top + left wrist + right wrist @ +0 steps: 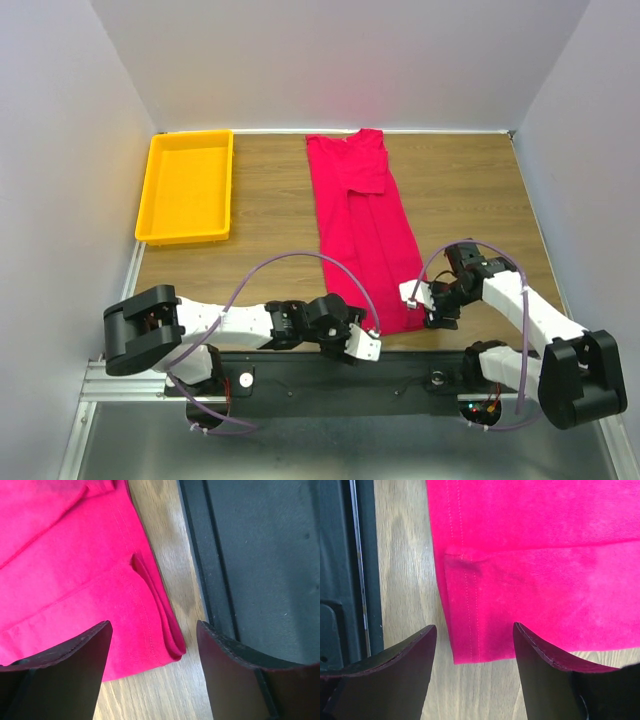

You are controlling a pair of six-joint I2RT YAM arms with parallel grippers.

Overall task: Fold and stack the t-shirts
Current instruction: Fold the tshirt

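Note:
The crimson t-shirt (360, 225) lies folded lengthwise into a long narrow strip down the middle of the wooden table, collar end far and hem end near. My left gripper (362, 340) hovers at the hem's near left corner. In the left wrist view its open jaws straddle the doubled-over hem corner (170, 640) of the t-shirt (75, 570) without touching it. My right gripper (430, 312) is at the hem's near right corner. Its jaws stand open around the stitched corner (470, 645) of the t-shirt (545, 555), and nothing is pinched.
A yellow plastic tray (187, 238) sits at the back left of the table. The black mounting rail (330, 375) runs along the near edge, close beside both hem corners (260, 555) (340, 555). White walls enclose the table.

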